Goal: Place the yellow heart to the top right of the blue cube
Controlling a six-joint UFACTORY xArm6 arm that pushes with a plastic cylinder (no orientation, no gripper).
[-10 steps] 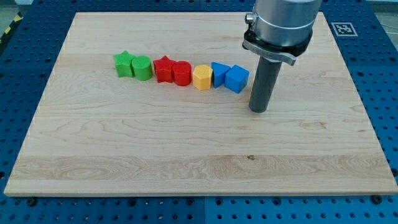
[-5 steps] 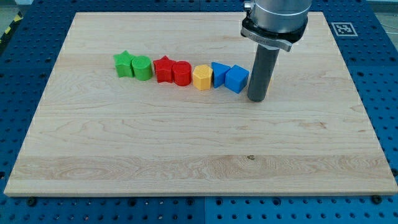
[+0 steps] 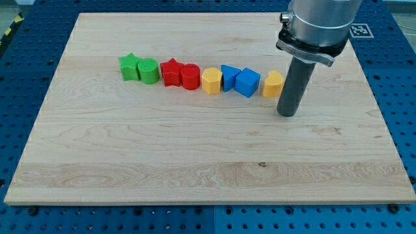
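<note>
A row of blocks lies across the upper middle of the wooden board [image 3: 195, 162]. The blue cube [image 3: 247, 82] is near the row's right end, touching another blue block [image 3: 229, 76] on its left. A yellow block [image 3: 273, 84], probably the heart, sits just right of the blue cube at about the same height, with its right edge close beside the rod. A second yellow block [image 3: 210, 80] lies left of the blue pair. My tip [image 3: 287, 114] rests on the board just below and right of the right-hand yellow block, close beside it.
Further left in the row are a red cylinder [image 3: 190, 77], a red star [image 3: 171, 71], a green cylinder [image 3: 149, 71] and a green star [image 3: 129, 66]. A black-and-white marker [image 3: 359, 30] sits off the board's top right corner.
The rod has moved to the view's right and slightly down, away from the blue cube. The right-hand yellow block, hidden behind the rod before, now shows.
</note>
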